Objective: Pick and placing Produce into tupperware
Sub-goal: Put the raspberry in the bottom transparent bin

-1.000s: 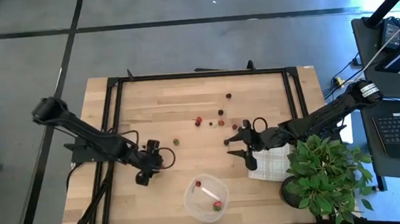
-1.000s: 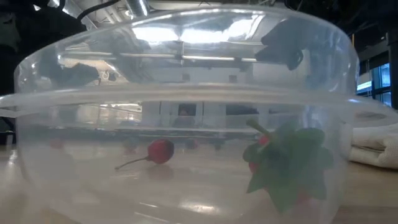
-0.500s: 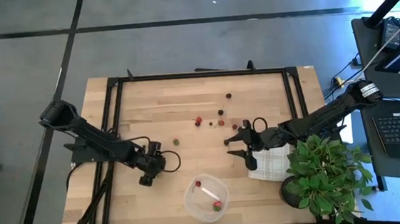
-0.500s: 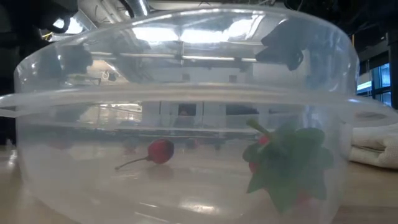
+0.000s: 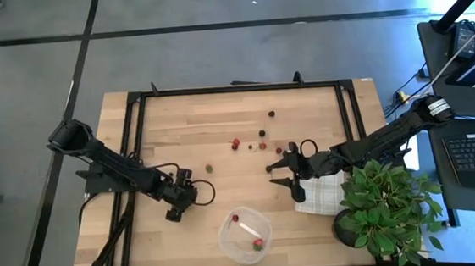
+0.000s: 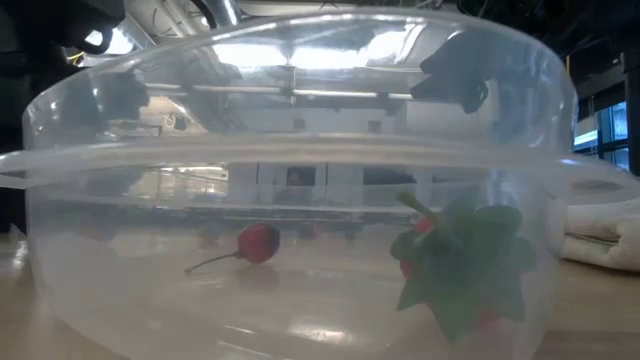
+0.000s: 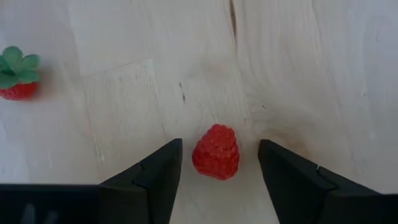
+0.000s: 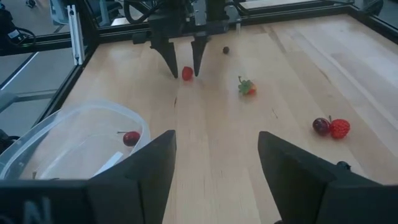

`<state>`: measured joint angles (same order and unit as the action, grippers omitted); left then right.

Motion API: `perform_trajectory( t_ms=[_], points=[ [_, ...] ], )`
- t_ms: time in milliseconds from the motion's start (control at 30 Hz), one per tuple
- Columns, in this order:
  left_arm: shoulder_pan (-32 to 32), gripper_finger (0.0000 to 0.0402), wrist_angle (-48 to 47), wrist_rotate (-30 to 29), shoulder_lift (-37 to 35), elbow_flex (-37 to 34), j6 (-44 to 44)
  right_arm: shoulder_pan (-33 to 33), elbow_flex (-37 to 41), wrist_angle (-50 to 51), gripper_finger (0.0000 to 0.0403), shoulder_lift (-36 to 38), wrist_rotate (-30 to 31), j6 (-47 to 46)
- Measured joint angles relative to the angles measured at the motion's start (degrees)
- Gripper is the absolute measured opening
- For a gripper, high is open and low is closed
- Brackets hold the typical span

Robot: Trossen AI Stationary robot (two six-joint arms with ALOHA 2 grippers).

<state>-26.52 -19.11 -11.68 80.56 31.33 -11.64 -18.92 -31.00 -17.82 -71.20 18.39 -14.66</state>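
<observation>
Left end effector (image 7: 217, 165) sits open around a raspberry (image 7: 216, 152) beside the tupperware (image 5: 245, 234) — right end effector (image 5: 283, 177) open too, across from it.

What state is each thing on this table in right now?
Left pincer: open, fingers either side of a red raspberry lying on the wood.
Right pincer: open, holding nothing.
Round clear plastic tupperware: lidless, a red cherry and a leafy strawberry inside.
</observation>
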Motion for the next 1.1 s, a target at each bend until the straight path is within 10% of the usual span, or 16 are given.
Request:
perform_trajectory(
  t_ms=[467,1100],
  points=[
    [-0.02,0.0098,0.01,-0.13,0.06,-0.09,0.08,0.0,-0.02,0.0,0.023,0.0,0.0,-0.02],
    [0.04,0.0096,0.06,-0.79,-1.43,5.05,6.29,-0.02,-0.02,-0.01,0.023,0.0,0.0,-0.04]
  ],
)
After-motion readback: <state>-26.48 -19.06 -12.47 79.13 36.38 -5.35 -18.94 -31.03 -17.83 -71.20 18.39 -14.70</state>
